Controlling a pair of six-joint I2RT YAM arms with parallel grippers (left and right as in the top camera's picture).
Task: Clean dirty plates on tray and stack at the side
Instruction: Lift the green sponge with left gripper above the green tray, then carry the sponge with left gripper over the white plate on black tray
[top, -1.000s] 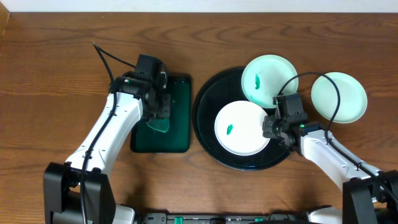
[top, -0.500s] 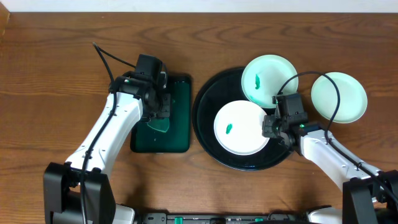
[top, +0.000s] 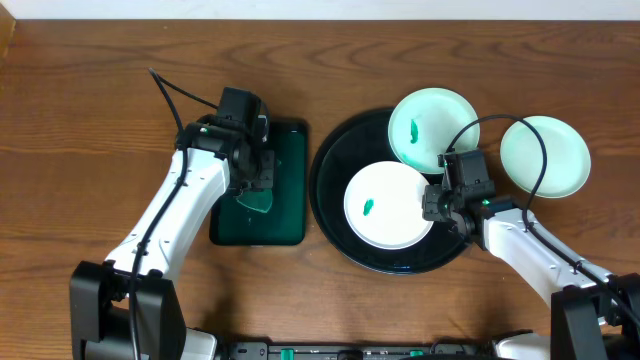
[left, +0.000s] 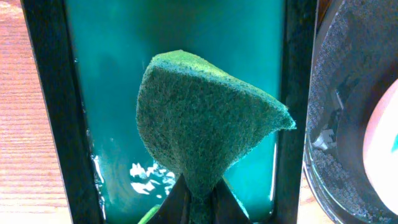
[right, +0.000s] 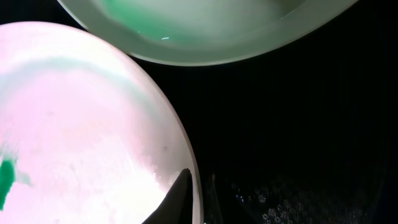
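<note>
The black tray (top: 328, 170) holds one plate (top: 385, 205) with a small green smear. A second smeared plate (top: 432, 128) rests on the tray's far rim. A third plate (top: 545, 156) lies on the table to the right. My right gripper (top: 437, 206) is shut on the right rim of the front plate; the right wrist view shows one finger (right: 194, 196) over that plate's (right: 81, 118) edge and the second plate (right: 205, 31) above. My left gripper (top: 255, 187) is shut on a green sponge (left: 205, 124) over the dark green tray, its fingers (left: 202, 205) pinching the sponge's lower end.
The dark green rectangular tray (top: 285, 215) holds shallow water (left: 112, 155) and stands left of the black tray (left: 348, 93). Bare wooden table lies to the far left and along the front. The black tray floor (right: 298, 124) shows to the right of the held plate.
</note>
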